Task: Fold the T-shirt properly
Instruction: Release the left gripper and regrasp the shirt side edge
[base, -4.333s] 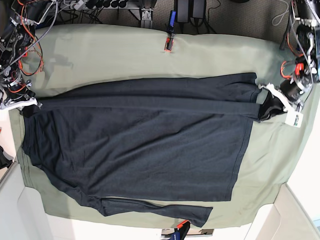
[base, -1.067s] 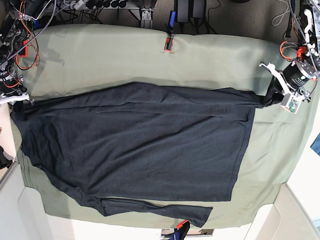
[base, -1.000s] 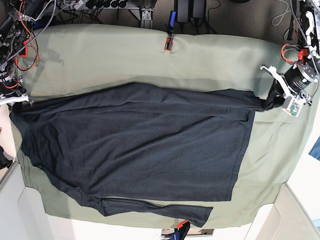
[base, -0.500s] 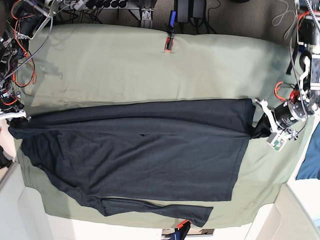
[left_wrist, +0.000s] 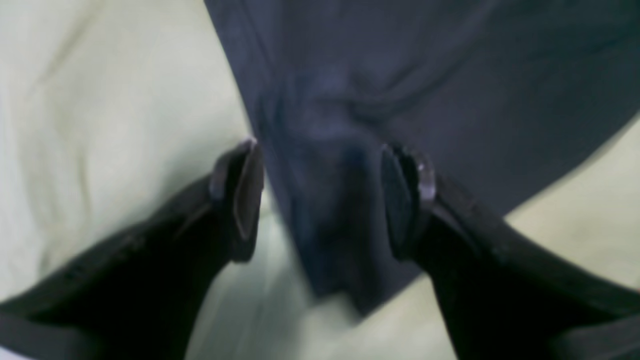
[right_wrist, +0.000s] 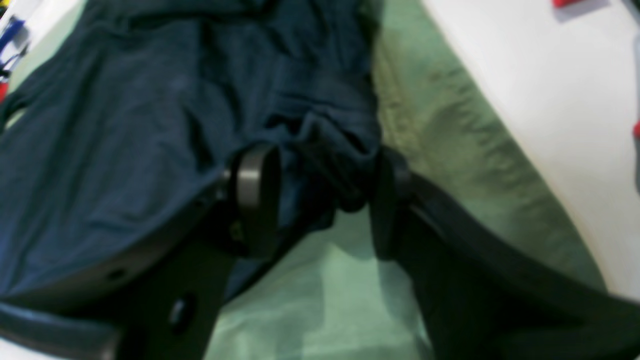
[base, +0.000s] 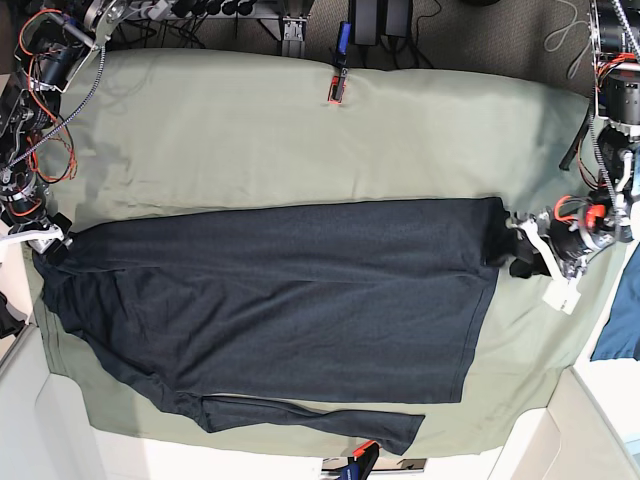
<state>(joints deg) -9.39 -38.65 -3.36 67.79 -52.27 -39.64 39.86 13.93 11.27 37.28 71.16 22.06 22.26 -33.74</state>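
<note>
1. The T-shirt (base: 280, 300) is spread flat across the olive-green sheet (base: 300, 130) that covers the worktop, with its upper part folded down so that a straight edge runs across the sheet.
2. A long sleeve (base: 320, 418) is seen lying along the near edge of the sheet, below the shirt's body.
3. The left claw (left_wrist: 322, 200) is held at the shirt's corner on the right side of the base view, its jaws spread apart.
4. A broad piece of dark fabric (left_wrist: 330, 210) is seen between the left jaws with bare sheet showing only beside the left finger; nothing is gripped.
5. The right claw (right_wrist: 320, 200) is placed at the shirt's opposite corner, on the left side of the base view, with its jaws parted.
6. A crumpled fold of the shirt (right_wrist: 325, 150) lies between the right jaws; whether the pads touch it cannot be told, as the picture is blurred.
7. A small red object (base: 338, 88) lies on the sheet near the far edge, well apart from the shirt.
</note>
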